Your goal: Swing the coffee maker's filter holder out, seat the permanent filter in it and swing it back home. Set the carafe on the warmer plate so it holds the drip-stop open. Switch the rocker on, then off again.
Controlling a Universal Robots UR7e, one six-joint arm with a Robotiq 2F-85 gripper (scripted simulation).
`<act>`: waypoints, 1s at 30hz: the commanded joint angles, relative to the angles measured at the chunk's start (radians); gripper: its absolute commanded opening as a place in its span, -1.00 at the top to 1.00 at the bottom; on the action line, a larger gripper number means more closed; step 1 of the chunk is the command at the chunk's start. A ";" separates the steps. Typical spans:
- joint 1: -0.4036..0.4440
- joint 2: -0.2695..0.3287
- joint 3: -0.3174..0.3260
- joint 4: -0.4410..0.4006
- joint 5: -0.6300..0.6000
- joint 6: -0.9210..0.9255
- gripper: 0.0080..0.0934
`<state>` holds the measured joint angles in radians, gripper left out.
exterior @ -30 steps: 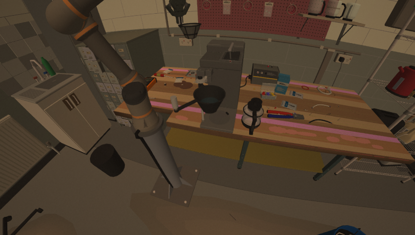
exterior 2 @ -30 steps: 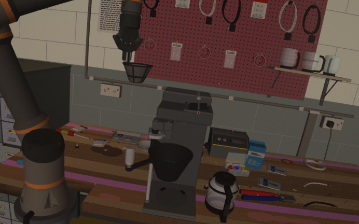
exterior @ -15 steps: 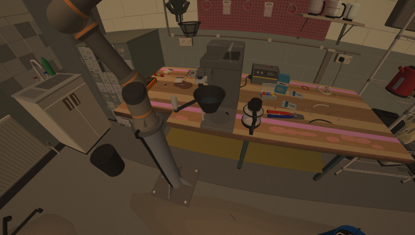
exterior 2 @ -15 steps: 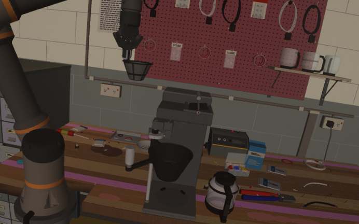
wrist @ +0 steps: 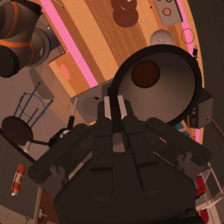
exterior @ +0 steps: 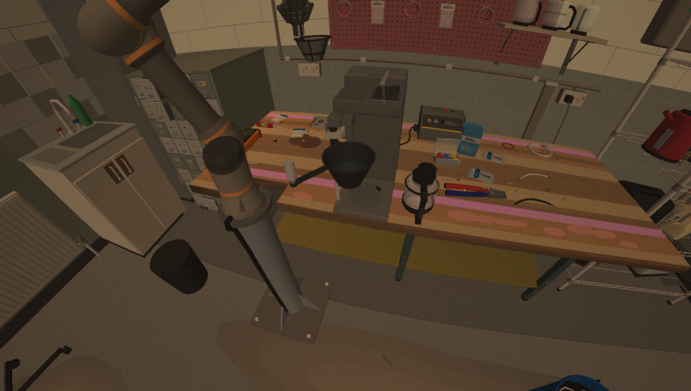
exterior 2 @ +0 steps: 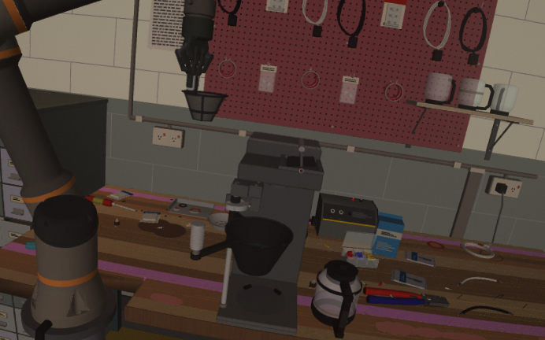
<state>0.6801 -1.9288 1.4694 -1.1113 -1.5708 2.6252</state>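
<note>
The permanent filter (exterior 2: 204,105), a dark mesh basket, hangs high above and to the left of the coffee maker (exterior 2: 277,216), gripped by its rim in my closed gripper (exterior 2: 194,82). The filter holder (exterior 2: 259,243) is swung out from the machine over the warmer plate (exterior 2: 257,299), its handle (exterior 2: 197,237) pointing left. The glass carafe (exterior 2: 336,291) stands on the bench just right of the machine's base. From the wrist camera the filter (wrist: 157,83) fills the space beyond my fingers (wrist: 115,107).
Behind the bench a red pegboard (exterior 2: 345,60) carries cables and cards, with a shelf of mugs (exterior 2: 470,94) to its right. Boxes, pliers (exterior 2: 401,299) and wires lie right of the carafe. A small dish (exterior 2: 219,220) and tray (exterior 2: 190,207) lie left of the machine.
</note>
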 commanded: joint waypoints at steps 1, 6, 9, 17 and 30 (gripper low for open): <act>0.000 0.000 -0.001 -0.001 0.000 -0.025 1.00; 0.000 0.000 -0.001 -0.001 0.000 -0.177 1.00; 0.000 0.000 -0.001 -0.001 0.000 -0.276 1.00; 0.000 0.000 -0.001 -0.001 0.000 -0.536 1.00; 0.000 0.000 -0.001 0.000 0.000 -0.831 1.00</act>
<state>0.6800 -1.9288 1.4692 -1.1112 -1.5708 1.7914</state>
